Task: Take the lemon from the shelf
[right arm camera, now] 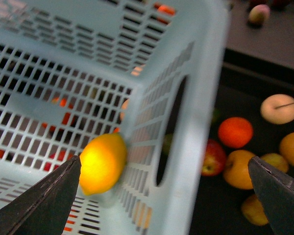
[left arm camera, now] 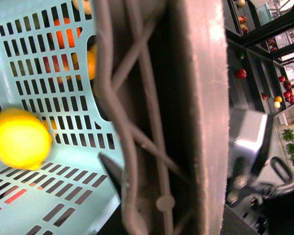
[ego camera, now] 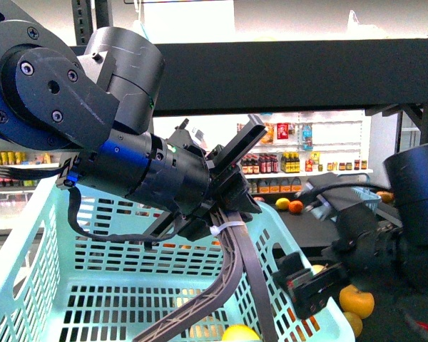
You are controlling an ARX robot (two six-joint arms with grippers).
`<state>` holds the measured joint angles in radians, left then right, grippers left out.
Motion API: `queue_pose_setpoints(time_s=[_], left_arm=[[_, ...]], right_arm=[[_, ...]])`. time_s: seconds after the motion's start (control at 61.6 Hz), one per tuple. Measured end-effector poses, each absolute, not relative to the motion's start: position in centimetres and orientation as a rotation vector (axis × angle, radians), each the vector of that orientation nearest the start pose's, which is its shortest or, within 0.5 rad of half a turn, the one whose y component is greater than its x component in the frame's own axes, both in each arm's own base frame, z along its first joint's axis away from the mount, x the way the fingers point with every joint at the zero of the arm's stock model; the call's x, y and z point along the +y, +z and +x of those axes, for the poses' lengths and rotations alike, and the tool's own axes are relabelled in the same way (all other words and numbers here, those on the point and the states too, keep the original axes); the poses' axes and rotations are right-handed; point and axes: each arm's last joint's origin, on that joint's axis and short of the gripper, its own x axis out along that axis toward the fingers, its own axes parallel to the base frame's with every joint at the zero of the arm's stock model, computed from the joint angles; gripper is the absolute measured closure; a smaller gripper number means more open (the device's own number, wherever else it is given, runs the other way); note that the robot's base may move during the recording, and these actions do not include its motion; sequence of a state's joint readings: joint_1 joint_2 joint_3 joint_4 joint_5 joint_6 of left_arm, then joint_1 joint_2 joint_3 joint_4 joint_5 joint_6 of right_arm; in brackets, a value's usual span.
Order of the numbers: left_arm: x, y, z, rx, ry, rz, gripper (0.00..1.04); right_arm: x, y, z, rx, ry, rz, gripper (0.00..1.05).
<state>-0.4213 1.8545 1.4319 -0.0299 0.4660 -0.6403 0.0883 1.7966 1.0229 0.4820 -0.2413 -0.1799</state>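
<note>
The lemon (ego camera: 240, 333) (left arm camera: 20, 138) (right arm camera: 103, 163), bright yellow and oval, lies on the floor of a pale turquoise slatted basket (ego camera: 28, 242) (right arm camera: 196, 98), against its side wall. My left gripper (ego camera: 232, 187) (left arm camera: 161, 196) is shut on the grey basket handle (ego camera: 235, 263) (left arm camera: 137, 98) and holds the basket up in front of the black shelf (ego camera: 292, 71). My right gripper (ego camera: 310, 285) (right arm camera: 164, 164) hangs open over the basket's right wall. One of its fingers (right arm camera: 44, 200) is on the lemon's side, the other over the shelf deck.
On the dark deck beside the basket lie oranges (right arm camera: 235, 132) (ego camera: 357, 301), a red apple (right arm camera: 213, 157) and a cream apple with a stem (right arm camera: 279, 108). White wall shelves of bottles (ego camera: 285, 164) stand far behind. The upper shelf deck runs overhead.
</note>
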Motion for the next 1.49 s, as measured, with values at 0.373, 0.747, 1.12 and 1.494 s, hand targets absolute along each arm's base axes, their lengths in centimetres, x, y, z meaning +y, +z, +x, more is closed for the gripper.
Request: queue_pose_setpoints(time_s=[0.373, 0.747, 1.12, 1.494], left_arm=[[-18.6, 27.0, 38.4, 0.731, -0.697, -0.598, 0.92], [-18.6, 27.0, 38.4, 0.731, -0.694, -0.597, 0.92], [-18.6, 27.0, 38.4, 0.732, -0.696, -0.598, 0.92], [-18.6, 27.0, 38.4, 0.732, -0.696, -0.598, 0.92]], right_arm=[[-7.3, 10.8, 38.0, 0.427, 0.26, -0.278, 0.02], [-2.2, 0.8, 39.3, 0.488, 0.558, -0.399, 0.02], [1.9, -5.2, 42.8, 0.471, 0.718, -0.488, 0.02], [3.3, -8.0, 46.9, 0.423, 0.761, -0.601, 0.02]])
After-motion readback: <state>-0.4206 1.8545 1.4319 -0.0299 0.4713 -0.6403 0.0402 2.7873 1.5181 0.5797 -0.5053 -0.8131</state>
